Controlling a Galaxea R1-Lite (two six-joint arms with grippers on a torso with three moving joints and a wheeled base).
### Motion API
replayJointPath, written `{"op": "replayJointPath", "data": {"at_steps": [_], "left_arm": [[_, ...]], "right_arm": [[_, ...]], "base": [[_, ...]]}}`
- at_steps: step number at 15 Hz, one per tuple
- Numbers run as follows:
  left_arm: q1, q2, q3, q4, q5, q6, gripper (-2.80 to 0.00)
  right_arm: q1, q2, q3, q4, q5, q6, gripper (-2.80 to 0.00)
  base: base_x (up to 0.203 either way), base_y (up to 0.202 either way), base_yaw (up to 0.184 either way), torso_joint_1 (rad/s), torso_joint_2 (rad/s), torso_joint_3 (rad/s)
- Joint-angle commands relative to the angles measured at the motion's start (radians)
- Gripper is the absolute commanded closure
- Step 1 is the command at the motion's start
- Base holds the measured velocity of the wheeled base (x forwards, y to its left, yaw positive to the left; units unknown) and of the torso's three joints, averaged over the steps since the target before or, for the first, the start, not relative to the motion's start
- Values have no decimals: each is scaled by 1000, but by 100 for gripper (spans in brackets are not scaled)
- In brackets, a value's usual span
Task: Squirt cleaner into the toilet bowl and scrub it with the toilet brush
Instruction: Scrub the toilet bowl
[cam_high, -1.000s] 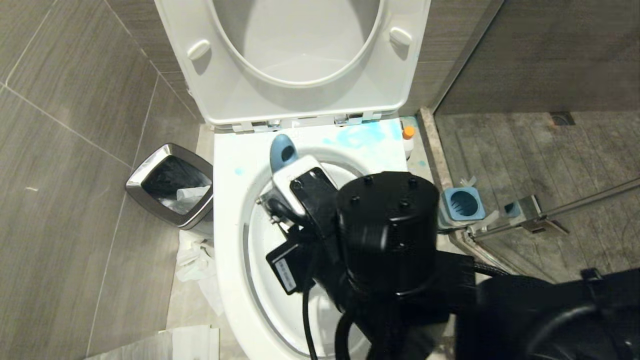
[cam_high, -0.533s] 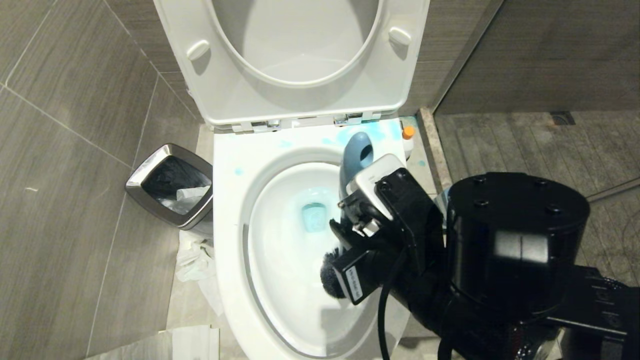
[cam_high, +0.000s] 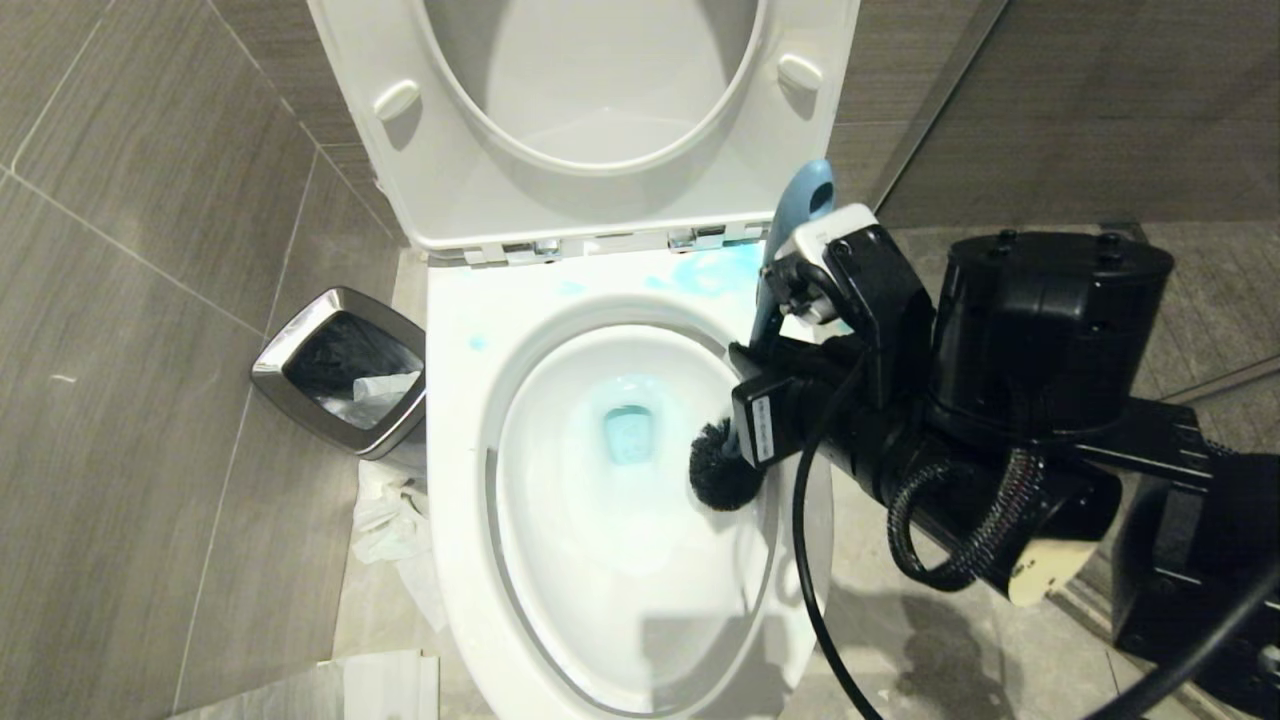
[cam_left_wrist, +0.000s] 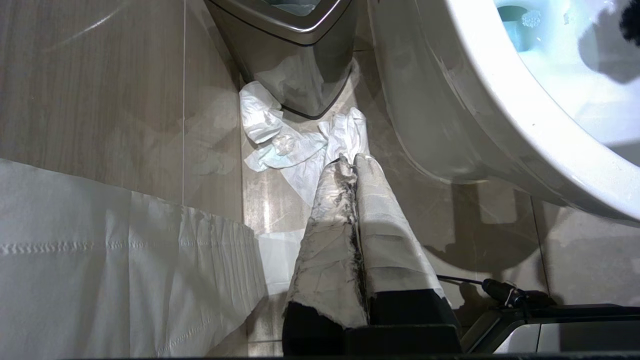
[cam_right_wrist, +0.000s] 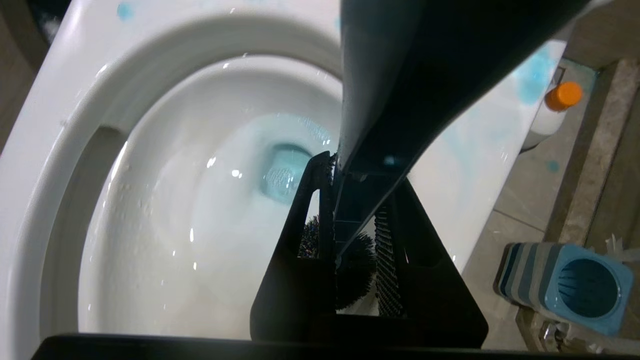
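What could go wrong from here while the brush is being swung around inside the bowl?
1. The right gripper holds the toilet brush low on its handle, with the bristles at the toilet bowl's right wall; a wider swing might carry them over the rim and drip on the floor.
2. The small orange-capped bottle stands close behind the arm and could get knocked over.
3. Cleaner smeared on the back rim may go unscrubbed.

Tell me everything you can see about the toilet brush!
The toilet brush has a long, slim dark-blue plastic-looking handle with a curved, looped paler-blue top, and a round black bristle head. It stands nearly upright, leaning a little. The right gripper is shut on the handle. The bristle head hangs inside the glossy white porcelain toilet bowl, near the robot's-right inner wall, beside the turquoise-blue cleaner pooled at the drain.
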Motion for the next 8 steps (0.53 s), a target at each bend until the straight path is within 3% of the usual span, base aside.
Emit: {"op": "replayJointPath", "data": {"at_steps": [1, 8], "left_arm": [[0, 1, 0, -1, 0, -1, 0], [0, 1, 0, 0, 0, -1, 0]], "right_arm": [[-11, 94, -104, -4, -3, -2, 0], [16, 377, -433, -3, -5, -29, 0]], "base": [[0, 0, 0, 0, 0, 0], [0, 0, 0, 0, 0, 0]]}}
